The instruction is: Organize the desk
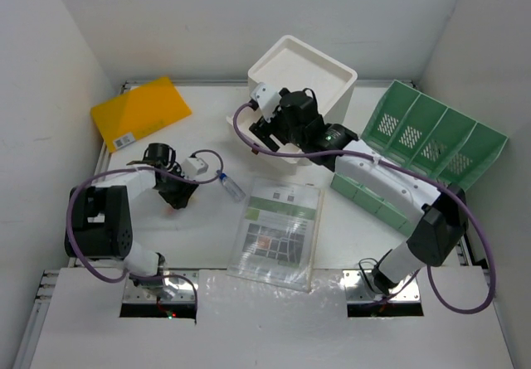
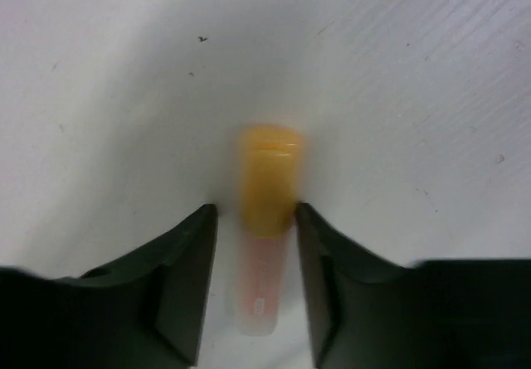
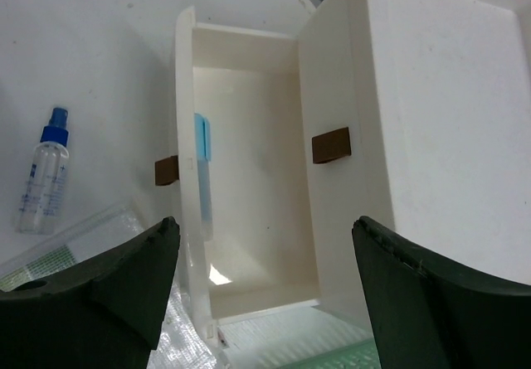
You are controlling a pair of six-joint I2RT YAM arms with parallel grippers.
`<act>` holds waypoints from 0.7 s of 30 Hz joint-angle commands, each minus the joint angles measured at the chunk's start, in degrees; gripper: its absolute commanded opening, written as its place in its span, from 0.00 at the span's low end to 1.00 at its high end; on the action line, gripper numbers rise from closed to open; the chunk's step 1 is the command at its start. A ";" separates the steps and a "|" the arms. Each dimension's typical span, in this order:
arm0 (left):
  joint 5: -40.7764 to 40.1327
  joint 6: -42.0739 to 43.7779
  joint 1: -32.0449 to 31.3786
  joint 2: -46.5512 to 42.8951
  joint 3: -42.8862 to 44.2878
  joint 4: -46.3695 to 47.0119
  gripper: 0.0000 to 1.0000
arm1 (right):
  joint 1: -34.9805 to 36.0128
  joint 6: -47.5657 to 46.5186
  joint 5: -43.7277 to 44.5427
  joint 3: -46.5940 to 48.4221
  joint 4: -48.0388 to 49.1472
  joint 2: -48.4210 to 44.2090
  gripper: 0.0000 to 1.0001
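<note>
1. Matte white desk (image 1: 207,141) under everything, filling the overhead view between thin grey rail edges.
2. Left gripper (image 2: 255,211) low over the desk's left part, jaws narrowed to either side of a small tube (image 2: 267,178) lying flat there. Orange cap, pale pink body, somewhat blurred. Sliver of desk showing between one finger and the cap, so no closed grip to be seen.
3. Right gripper (image 3: 264,224) spread wide, holding nothing, facing the pulled-out drawer (image 3: 241,104) of a white box (image 3: 440,95) at the far middle of the desk.
4. Inside that drawer, a slim blue-topped item (image 3: 202,149) against the left wall; kind not clear.
5. Clear spray bottle (image 1: 231,186) with a blue top, lying on the desk between the two arms, just beside a plastic-sleeved sheet (image 1: 278,232).
6. Orange folder (image 1: 141,112) at far left; green slotted rack (image 1: 436,137) at far right.
</note>
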 commanded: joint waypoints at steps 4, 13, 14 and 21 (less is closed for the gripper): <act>0.32 2.70 -0.18 1.02 -1.25 -3.52 0.00 | 0.32 1.41 1.18 -1.87 1.64 -4.80 0.82; 11.59 -5.46 -7.10 -14.80 17.02 -4.10 0.00 | 0.06 4.66 3.63 -2.05 -3.10 -14.72 0.84; 9.14 -7.21 -9.30 -15.07 21.30 -2.95 0.00 | -0.11 4.75 5.38 -2.31 -3.19 -15.52 0.84; -8.80 3.56 -33.98 -5.59 31.46 11.96 0.00 | -2.31 7.38 14.44 -5.47 -6.35 -22.47 0.85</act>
